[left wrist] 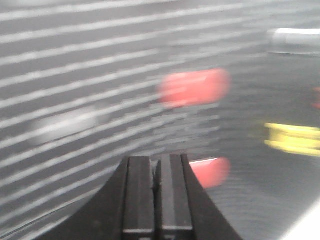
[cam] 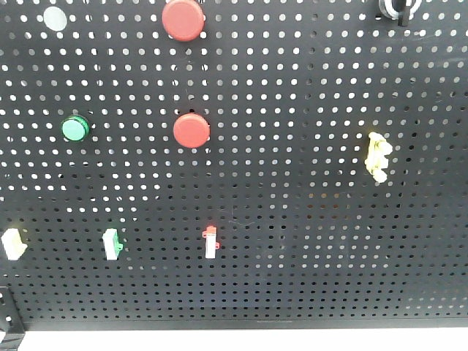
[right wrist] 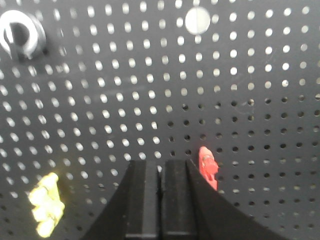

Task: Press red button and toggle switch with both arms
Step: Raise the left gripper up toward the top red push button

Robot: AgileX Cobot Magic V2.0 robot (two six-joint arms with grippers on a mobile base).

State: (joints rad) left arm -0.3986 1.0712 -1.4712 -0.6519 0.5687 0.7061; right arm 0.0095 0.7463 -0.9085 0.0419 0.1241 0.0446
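On the black pegboard (cam: 307, 241), two round red buttons show, one at the top (cam: 183, 20) and one mid-board (cam: 191, 130). A yellow toggle switch (cam: 377, 157) sits to the right. No gripper shows in the front view. The left wrist view is motion-blurred: my left gripper (left wrist: 155, 162) is shut and empty, with a red button (left wrist: 195, 87) above it and a second red button (left wrist: 211, 171) just right of its tip. My right gripper (right wrist: 160, 166) is shut and empty, with a small red switch (right wrist: 207, 167) just to its right and the yellow toggle (right wrist: 46, 204) at lower left.
The board also carries a green button (cam: 74, 128), a pale button (cam: 54, 17), a black knob (cam: 398, 7), and a row of small rocker switches: cream (cam: 12, 243), green-white (cam: 111, 243), red-white (cam: 210, 241). The board's lower edge runs along the bottom.
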